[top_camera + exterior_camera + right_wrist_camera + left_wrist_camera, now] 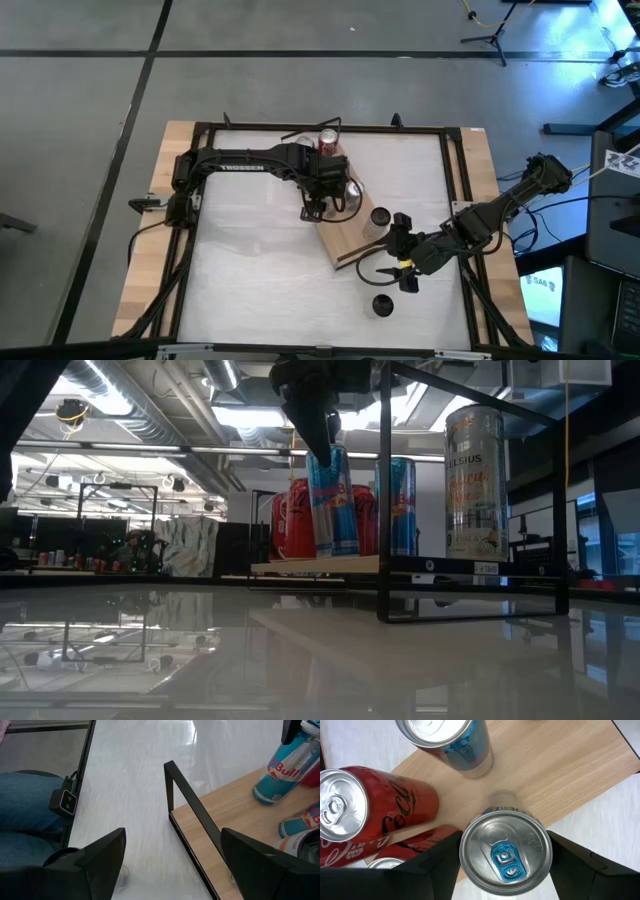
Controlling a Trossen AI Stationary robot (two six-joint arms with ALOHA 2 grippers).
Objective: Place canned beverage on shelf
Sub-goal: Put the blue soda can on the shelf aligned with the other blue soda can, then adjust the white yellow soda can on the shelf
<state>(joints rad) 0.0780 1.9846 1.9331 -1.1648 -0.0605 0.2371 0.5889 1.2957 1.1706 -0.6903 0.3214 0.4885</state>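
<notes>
Silver-topped with a blue pull tab, the canned beverage we are handling is a slim blue-and-silver can with red lettering, and it stands upright on the shelf, near the edge of the board. In the left wrist view we look straight down on its lid, with the left gripper grasping it, one dark finger on either side of the can's body. From the low view we see the same can with the gripper coming down on it from above, its base on the pale wood. That shelf is a long light-wood board with thin black wire rails at its ends, lying at an angle on the white tabletop. Beside our can stand a second blue can and red cola cans, all upright on the board; a taller silver can shows in the low view, nearer the camera. Our right gripper hovers just off the shelf's lower end, its fingers spread apart and holding nothing, looking at the black rail. A dark can stands apart on the table near it.
</notes>
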